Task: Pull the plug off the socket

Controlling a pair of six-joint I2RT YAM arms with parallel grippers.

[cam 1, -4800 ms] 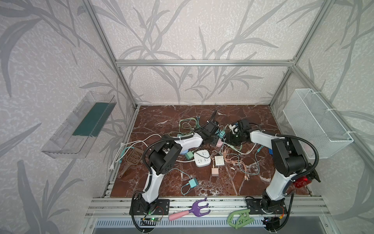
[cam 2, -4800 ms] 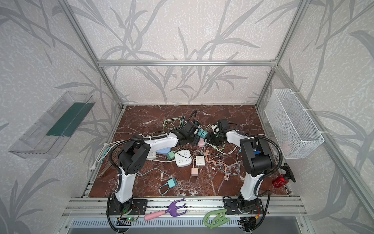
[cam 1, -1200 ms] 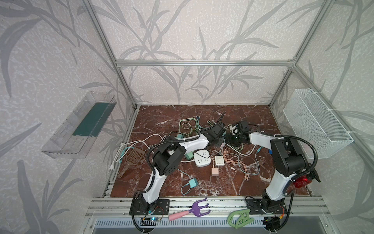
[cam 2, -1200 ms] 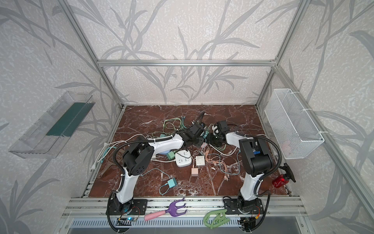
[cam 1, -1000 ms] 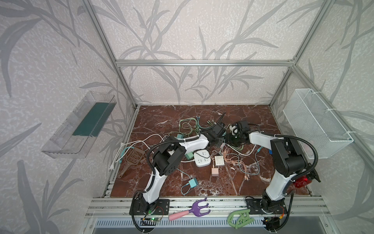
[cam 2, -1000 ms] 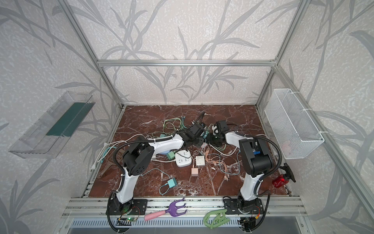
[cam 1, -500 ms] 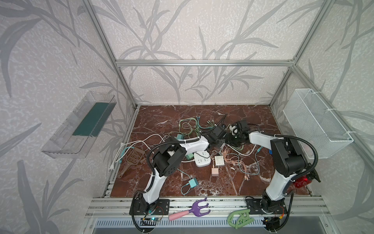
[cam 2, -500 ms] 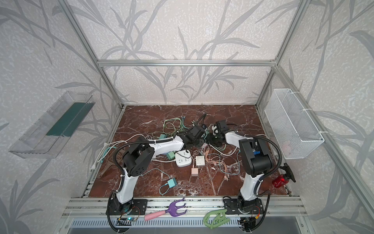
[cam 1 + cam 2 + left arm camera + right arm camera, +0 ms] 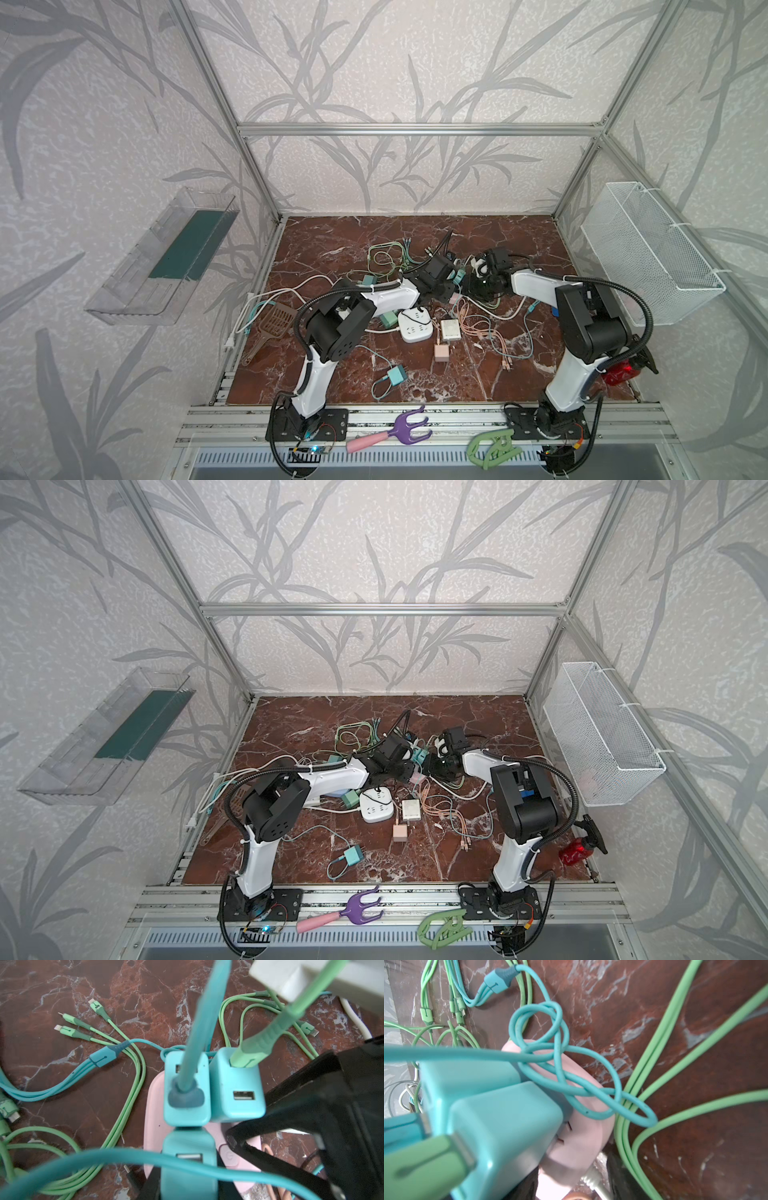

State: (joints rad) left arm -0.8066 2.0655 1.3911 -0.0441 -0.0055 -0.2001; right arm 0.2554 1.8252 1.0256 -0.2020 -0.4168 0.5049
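Cables (image 9: 145, 1159) drape across three teal plugs (image 9: 187, 1113) crowding the pink socket (image 9: 154, 1105).

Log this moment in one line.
left gripper shut on teal plug | right gripper half open at pink socket strip | plug release unclear

Soft even light; near cables blurred in wrist views.

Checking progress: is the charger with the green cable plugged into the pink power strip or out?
Plugged in: the charger sits flush against the power strip, no gap.
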